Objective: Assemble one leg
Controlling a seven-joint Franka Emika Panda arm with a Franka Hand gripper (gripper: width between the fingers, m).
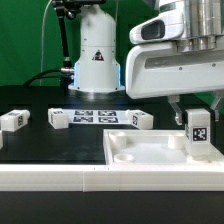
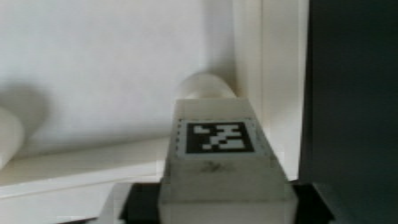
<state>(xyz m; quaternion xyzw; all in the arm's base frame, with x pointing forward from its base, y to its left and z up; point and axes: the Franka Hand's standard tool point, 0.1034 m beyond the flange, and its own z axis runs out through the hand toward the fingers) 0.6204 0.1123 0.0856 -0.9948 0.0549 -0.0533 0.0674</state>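
Exterior view, from its left: a loose post (image 1: 10, 120) lies on the black desk (image 1: 30, 145), then a second post (image 1: 58, 118), the marker board (image 1: 95, 117) and a third post (image 1: 138, 120). The white panel (image 1: 140, 150) lies nearer the camera. At the exterior view's right the leg (image 1: 197, 135) stands upright on the panel's corner, long axis vertical, its tag facing the camera. The fingers (image 1: 176, 108) press against its two sides near the top, gripping it. In the wrist view the tag (image 2: 219, 137) faces the lens.
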